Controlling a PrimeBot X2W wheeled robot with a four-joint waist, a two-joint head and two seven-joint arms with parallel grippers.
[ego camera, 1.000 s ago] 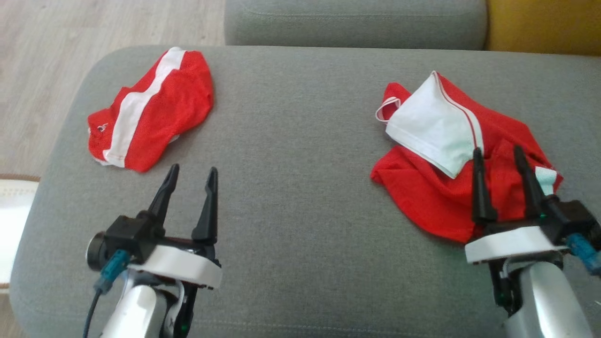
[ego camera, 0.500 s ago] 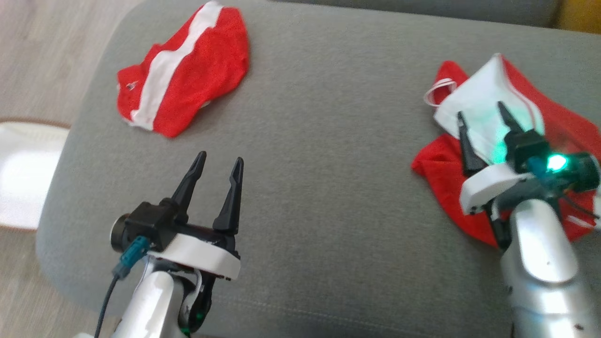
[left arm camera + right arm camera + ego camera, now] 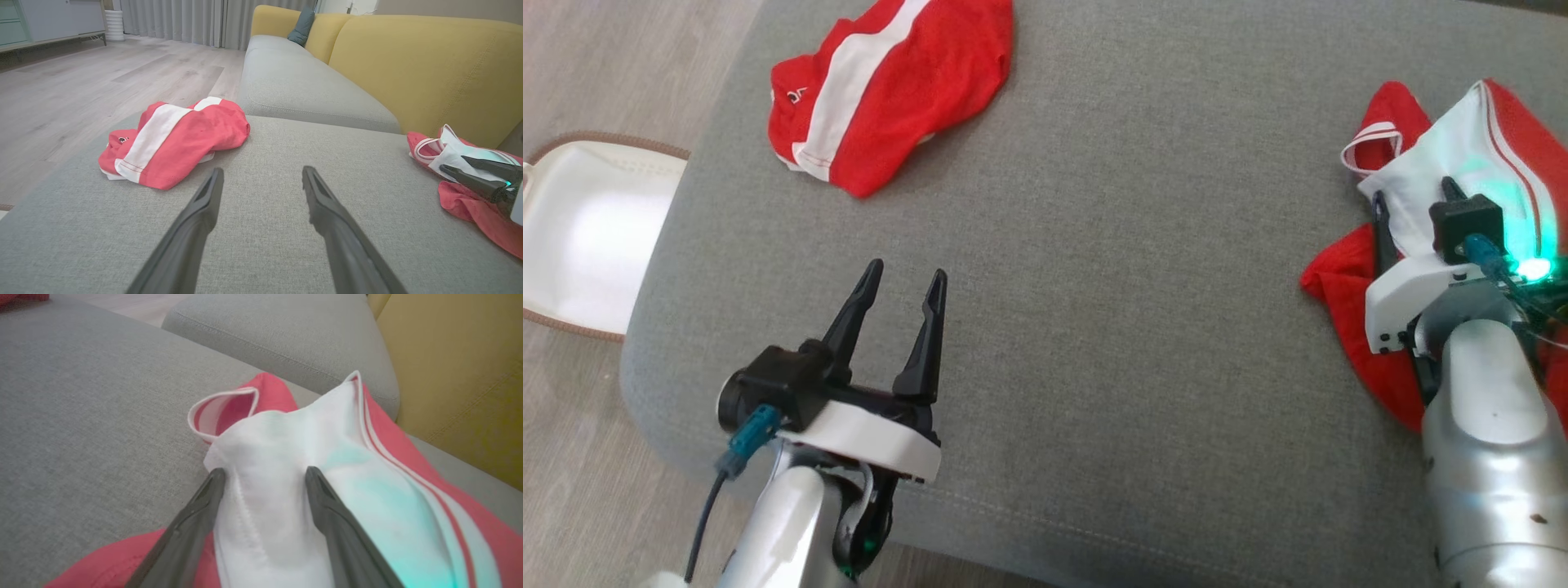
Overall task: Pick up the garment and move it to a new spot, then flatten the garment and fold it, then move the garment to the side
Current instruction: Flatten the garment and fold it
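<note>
Item 1: crumpled red-and-white mesh garment (image 3: 1462, 139) (image 3: 461, 200) (image 3: 286, 437). It lies in a heap at the right end of the grey fabric sofa seat (image 3: 1135, 286) (image 3: 265, 253) (image 3: 81, 396), white panel uppermost, with a red-lined loop of trim raised at its far left corner.

Item 2: right tool (image 3: 1411, 189) (image 3: 454, 163) (image 3: 264, 471). It sits low over the heap with its fingers spread wide, one on each side of a raised ridge of the white panel. Nothing is pinched. A green light from its wrist tints the cloth.

Item 3: left tool (image 3: 907, 269) (image 3: 263, 171). Its fingers are spread wide and hold nothing. It hangs above bare seat near the front edge, well apart from both garments.

Item 4: folded red garment with a white stripe (image 3: 890, 90) (image 3: 175, 143), at the far left corner of the seat.

Item 5: yellow sofa back (image 3: 408, 61) (image 3: 470, 396), beyond the heap.

Item 6: white tray with a brown rim (image 3: 588, 229), on the pale wood floor (image 3: 605, 65) beside the seat's left end.
</note>
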